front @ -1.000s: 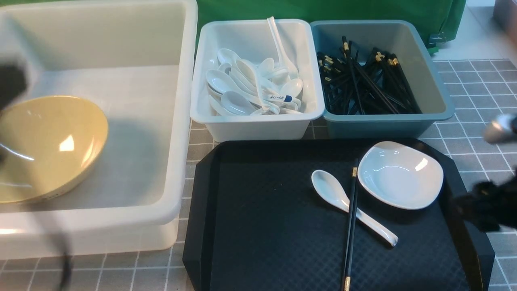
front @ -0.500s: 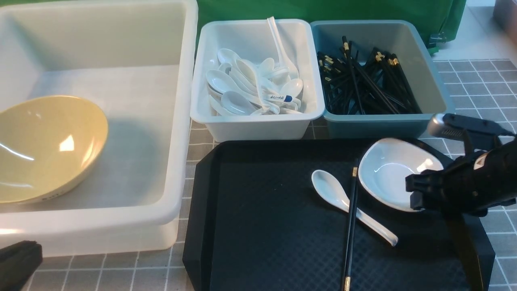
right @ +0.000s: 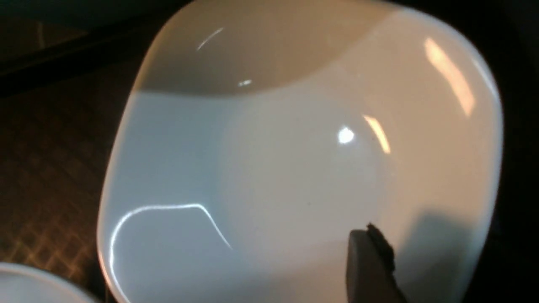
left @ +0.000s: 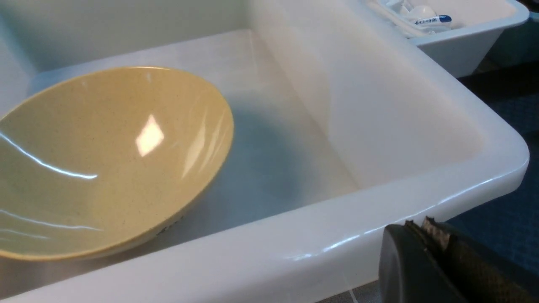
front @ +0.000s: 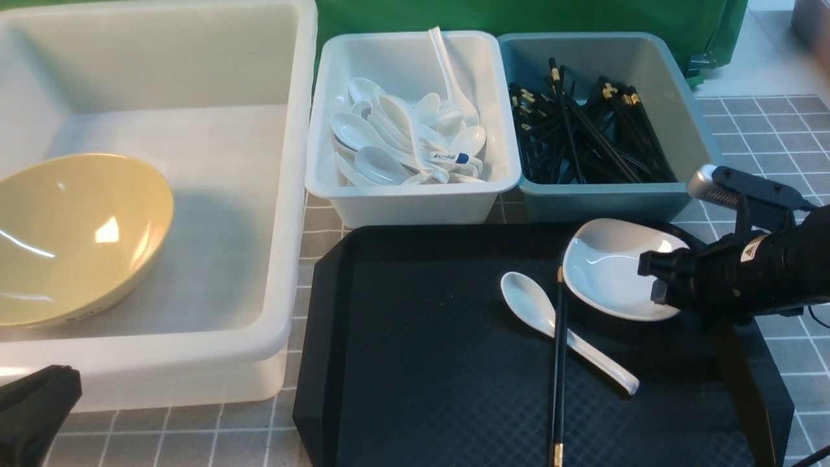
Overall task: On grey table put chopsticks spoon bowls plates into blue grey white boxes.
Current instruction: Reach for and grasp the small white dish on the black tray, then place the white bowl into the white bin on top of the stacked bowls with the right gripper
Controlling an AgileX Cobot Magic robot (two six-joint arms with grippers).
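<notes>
Right pincer [front: 650, 284] is closing on the rim of the white square plate [front: 603, 269], tilted over the black plastic tray [front: 421, 363]. Lift it level, clear of the black chopstick [front: 559, 363], then cross to the large white box [front: 295, 194].

The setting looks like a robotics lab staged as a canteen dish-return station rather than a working kitchen. A green cloth [front: 519, 16] hangs as a backdrop behind a bench [front: 765, 130] covered in a grey checked sheet. Plastic sorting boxes stand side by side on it: a large white tub [front: 285, 194] holding a yellow bowl [front: 71, 240], a white box [front: 415, 201] heaped with matching soup spoons [front: 402, 139], and a blue-grey box [front: 609, 204] full of black chopsticks [front: 583, 136]. In front lies a black cafeteria tray [front: 421, 363] with a white dish [front: 603, 269], a single spoon [front: 538, 308] and a loose chopstick [front: 557, 363]. A black robot arm [front: 758, 272] reaches over the tray.
</notes>
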